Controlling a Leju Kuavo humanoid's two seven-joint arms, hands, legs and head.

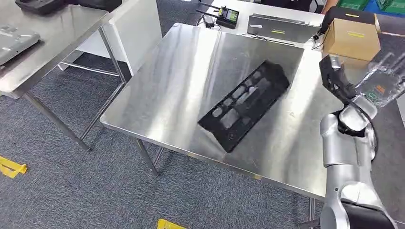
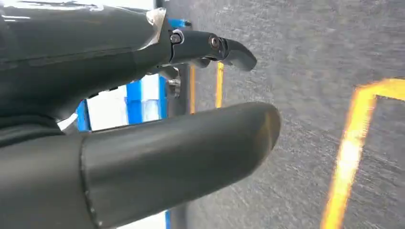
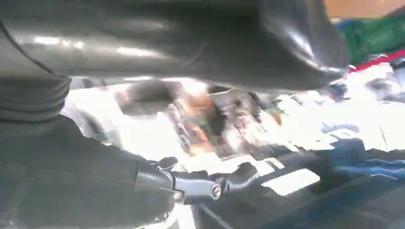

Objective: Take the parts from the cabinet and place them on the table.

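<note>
We see a flat black panel point(image 1: 244, 106), long and narrow with rows of rectangular and round cut-outs, lying flat and diagonal near the middle of the steel table point(image 1: 172, 90). The robot's open right hand, with an orange mark and a green one on it, is above the table's right side, blurred in the head view.

The steel table point(image 1: 181, 90) at the centre of the head view is brushed metal, glossy, with soft reflections. On it lies a matt black plate point(image 1: 244, 106) with cut-outs, probably plastic or painted metal. At the right, the right hand point(image 1: 340, 78) is empty, with a clear, shiny look. The box point(image 1: 352, 39) at upper right is matt brown cardboard. The floor point(image 1: 71, 191) is rough grey carpet.
</note>
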